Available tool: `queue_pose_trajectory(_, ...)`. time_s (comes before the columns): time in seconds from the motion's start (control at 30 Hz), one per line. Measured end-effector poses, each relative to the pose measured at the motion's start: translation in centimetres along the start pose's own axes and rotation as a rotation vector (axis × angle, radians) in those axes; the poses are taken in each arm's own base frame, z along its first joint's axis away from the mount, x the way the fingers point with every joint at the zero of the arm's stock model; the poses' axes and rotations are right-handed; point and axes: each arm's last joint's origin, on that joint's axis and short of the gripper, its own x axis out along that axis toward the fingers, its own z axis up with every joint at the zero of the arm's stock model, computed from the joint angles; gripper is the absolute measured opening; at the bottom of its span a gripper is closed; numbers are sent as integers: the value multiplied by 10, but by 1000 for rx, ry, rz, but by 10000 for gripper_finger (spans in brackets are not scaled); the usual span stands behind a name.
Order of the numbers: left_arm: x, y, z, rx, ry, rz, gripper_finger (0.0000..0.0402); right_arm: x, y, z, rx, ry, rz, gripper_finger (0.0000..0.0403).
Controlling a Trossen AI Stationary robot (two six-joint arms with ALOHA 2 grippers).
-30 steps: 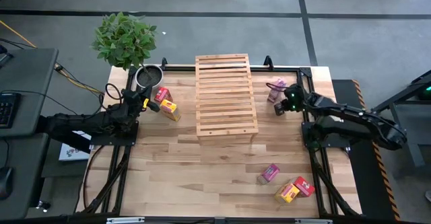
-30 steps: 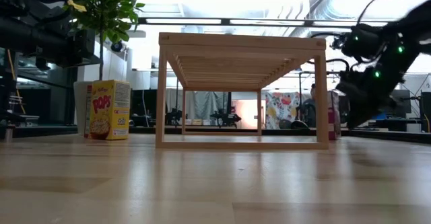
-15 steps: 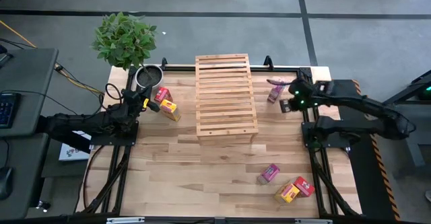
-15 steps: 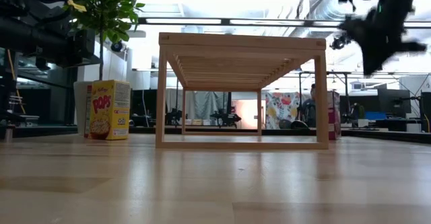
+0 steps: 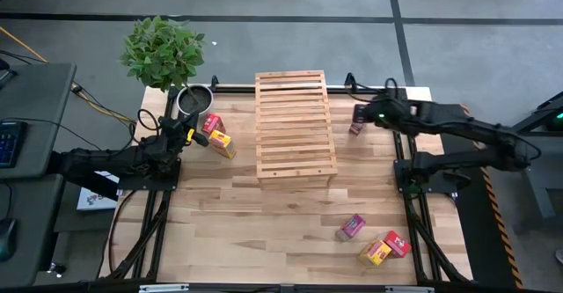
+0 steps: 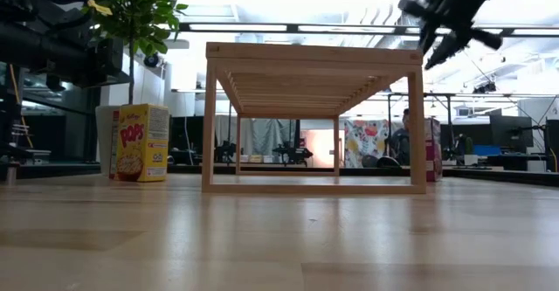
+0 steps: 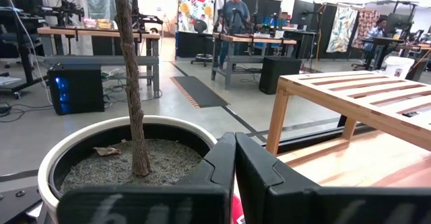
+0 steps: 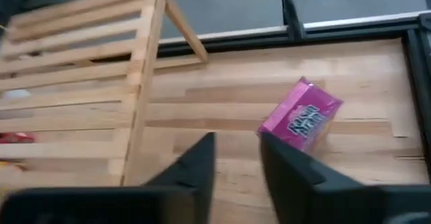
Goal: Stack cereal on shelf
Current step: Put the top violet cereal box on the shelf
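Note:
The shelf (image 5: 295, 124), a light slatted wood rack, stands on its legs at the table's far middle. A pink cereal box (image 8: 301, 121) rests on the table right of it. My right gripper (image 5: 365, 114) hangs open in the air above that box, pointing slantwise down, clear of it, and shows high up in the low view (image 6: 441, 20). A red box (image 5: 211, 123) and a yellow box (image 5: 222, 142) sit at the far left. A pink (image 5: 351, 227), a yellow (image 5: 376, 252) and a red box (image 5: 398, 243) lie near right. My left gripper (image 7: 234, 158) waits shut at the left edge.
A potted plant (image 5: 193, 99) in a white pot (image 7: 101, 150) stands at the far left corner, just ahead of my left gripper. Bare wood tabletop (image 5: 264, 223) spreads in front of the shelf. People and workbenches show in the room beyond.
My right gripper has risen from table height beside the far-right pink box to well above the shelf's top. It has swung toward the far edge and the shelf and has rolled about its own line. The pink box has stayed in place.

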Motion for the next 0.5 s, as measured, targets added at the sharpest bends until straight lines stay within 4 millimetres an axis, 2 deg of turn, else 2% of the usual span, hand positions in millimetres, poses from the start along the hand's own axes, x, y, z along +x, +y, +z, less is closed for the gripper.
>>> queue_pose_trajectory(0.13,0,0,0,0,0,0,3,21,18,1,-31,-11,12,217)
queue_pose_trajectory(0.23,0,0,0,0,0,0,3,24,18,11,-75,33,-57,264)
queue_pose_trajectory(0.37,0,0,0,0,0,0,3,18,8,10,-2,31,-258,276)
queue_pose_trajectory(0.5,0,0,0,1,0,0,3,25,6,-6,130,-94,-327,277)
